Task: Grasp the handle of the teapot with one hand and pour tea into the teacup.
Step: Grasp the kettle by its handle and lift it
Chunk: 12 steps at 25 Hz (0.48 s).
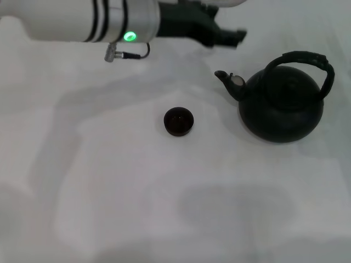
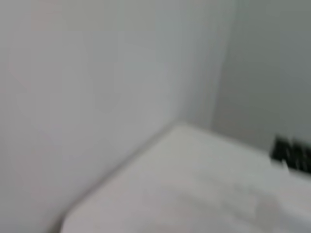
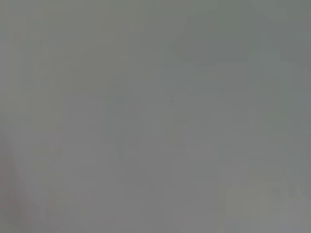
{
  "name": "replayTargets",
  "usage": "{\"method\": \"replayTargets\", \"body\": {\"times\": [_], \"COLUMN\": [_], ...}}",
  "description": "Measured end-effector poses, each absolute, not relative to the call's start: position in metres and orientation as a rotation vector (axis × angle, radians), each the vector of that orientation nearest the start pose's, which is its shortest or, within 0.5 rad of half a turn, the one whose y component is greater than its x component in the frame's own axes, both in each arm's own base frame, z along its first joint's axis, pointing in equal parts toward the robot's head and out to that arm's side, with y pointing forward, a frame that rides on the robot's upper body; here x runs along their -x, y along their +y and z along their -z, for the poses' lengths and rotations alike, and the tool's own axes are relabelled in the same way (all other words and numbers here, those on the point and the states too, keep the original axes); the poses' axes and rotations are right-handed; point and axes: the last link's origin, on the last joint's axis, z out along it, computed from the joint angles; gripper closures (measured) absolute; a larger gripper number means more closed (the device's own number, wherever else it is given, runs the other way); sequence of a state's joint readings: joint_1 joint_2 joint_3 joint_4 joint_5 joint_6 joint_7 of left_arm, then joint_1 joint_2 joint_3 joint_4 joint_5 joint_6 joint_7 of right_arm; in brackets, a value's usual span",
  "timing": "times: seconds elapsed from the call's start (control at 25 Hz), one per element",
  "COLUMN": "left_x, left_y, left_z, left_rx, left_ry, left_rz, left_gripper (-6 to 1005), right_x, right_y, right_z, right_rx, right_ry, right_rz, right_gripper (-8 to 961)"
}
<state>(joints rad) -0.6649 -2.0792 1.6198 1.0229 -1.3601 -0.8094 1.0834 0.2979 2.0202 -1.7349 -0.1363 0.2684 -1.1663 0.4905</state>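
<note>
The black teapot [image 1: 281,107] stands upright on the white table at the right in the head view. Its spout [image 1: 226,78] points left toward the teacup [image 1: 179,121], and its ribbed hoop handle [image 1: 307,56] arches over the lid. The small dark teacup sits alone near the middle, a short way left of the spout. My left arm reaches in along the far edge, and its dark gripper [image 1: 233,37] hovers above and behind the spout, apart from the pot. Neither wrist view shows the pot or the cup.
The white table [image 1: 164,208] spreads around both objects, with a grey cable plug [image 1: 112,53] hanging under the left arm. The left wrist view shows a pale wall and a white surface with a dark strip [image 2: 291,154].
</note>
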Motion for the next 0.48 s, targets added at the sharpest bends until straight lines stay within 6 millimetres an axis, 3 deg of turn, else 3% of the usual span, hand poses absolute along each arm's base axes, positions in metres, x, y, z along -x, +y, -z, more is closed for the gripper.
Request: {"method": "replayTargets", "body": {"times": [0.24,0.48], "left_x": [0.127,0.183], "left_y": [0.396,0.394], "left_z": [0.042,0.013], "left_rx": [2.446,2.131], "left_ry": [-0.633,-0.756], "left_rz": [0.83,1.079], "left_gripper": [156,155], "right_x": [-0.382,-0.376], "right_y": [0.288,0.27], "right_z": [-0.034,-0.045], "right_rx": [1.454,1.455], "right_ry": [0.761,0.743], "right_rz": [-0.848,-1.004], "right_gripper": [112,112]}}
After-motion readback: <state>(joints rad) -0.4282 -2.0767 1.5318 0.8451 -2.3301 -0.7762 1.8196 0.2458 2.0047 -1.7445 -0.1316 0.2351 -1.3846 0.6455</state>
